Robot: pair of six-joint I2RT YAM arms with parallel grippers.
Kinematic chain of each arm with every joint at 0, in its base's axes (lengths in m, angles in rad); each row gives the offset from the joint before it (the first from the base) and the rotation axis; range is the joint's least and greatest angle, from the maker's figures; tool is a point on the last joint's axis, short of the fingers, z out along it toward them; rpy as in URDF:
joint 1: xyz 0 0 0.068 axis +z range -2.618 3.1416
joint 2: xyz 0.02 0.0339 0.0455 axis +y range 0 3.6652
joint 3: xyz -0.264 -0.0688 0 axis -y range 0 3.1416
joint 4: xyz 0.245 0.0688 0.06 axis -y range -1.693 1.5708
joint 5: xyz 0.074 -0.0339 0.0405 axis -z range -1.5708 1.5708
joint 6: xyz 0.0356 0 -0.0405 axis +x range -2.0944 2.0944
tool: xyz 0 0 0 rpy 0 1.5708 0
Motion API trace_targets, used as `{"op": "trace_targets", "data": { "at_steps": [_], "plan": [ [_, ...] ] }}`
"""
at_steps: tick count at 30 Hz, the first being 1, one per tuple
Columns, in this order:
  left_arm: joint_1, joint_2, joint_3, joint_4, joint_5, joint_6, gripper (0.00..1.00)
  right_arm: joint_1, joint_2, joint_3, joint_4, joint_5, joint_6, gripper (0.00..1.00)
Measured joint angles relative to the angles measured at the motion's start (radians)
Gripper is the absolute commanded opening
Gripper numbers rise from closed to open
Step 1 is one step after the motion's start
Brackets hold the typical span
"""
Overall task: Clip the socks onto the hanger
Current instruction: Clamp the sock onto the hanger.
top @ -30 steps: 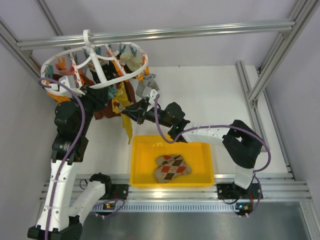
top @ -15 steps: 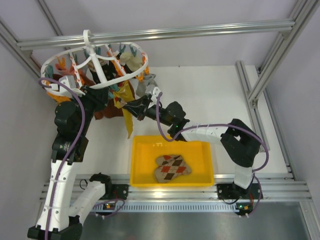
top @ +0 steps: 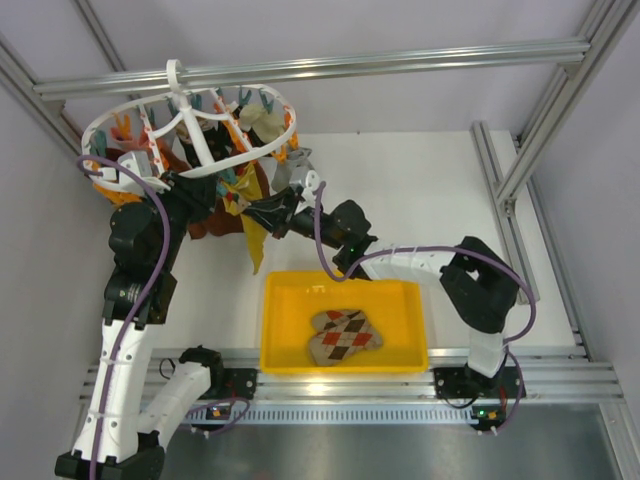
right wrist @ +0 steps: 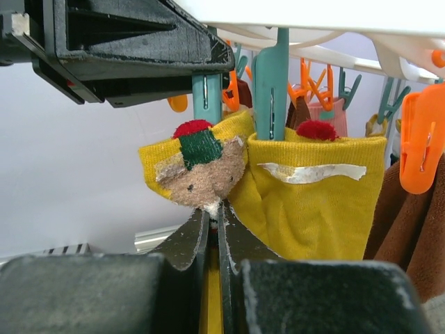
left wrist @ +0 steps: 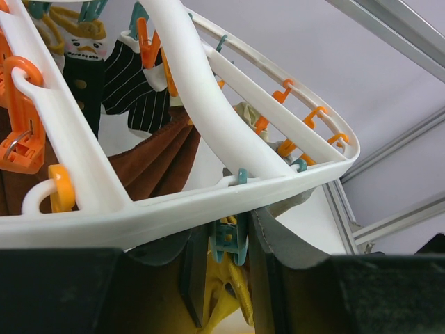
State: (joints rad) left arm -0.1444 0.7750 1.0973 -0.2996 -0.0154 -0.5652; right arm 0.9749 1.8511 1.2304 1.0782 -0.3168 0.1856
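My right gripper pinches a mustard-yellow fabric sock under the round white plastic hanger, far left over the worktop. My left gripper is clamped on a teal plastic clip on the hanger's rim. A tan argyle sock lies in the yellow plastic bin.

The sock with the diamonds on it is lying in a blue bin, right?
Not quite. The bin is yellow, not blue, as the top external view shows. The diamond-patterned sock is indeed lying in it.
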Motion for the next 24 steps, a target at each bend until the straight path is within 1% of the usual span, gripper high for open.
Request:
{"op": "trace_targets", "data": {
  "at_steps": [11,24],
  "plan": [
    [0.0,0.002,0.0,-0.001,0.003,-0.013,0.0,0.0,0.026,0.017,0.0,-0.003,0.008,0.0],
    [0.0,0.005,0.0,-0.002,0.004,-0.018,0.0,0.004,0.035,0.079,0.015,-0.001,0.028,0.0]
  ]
}}
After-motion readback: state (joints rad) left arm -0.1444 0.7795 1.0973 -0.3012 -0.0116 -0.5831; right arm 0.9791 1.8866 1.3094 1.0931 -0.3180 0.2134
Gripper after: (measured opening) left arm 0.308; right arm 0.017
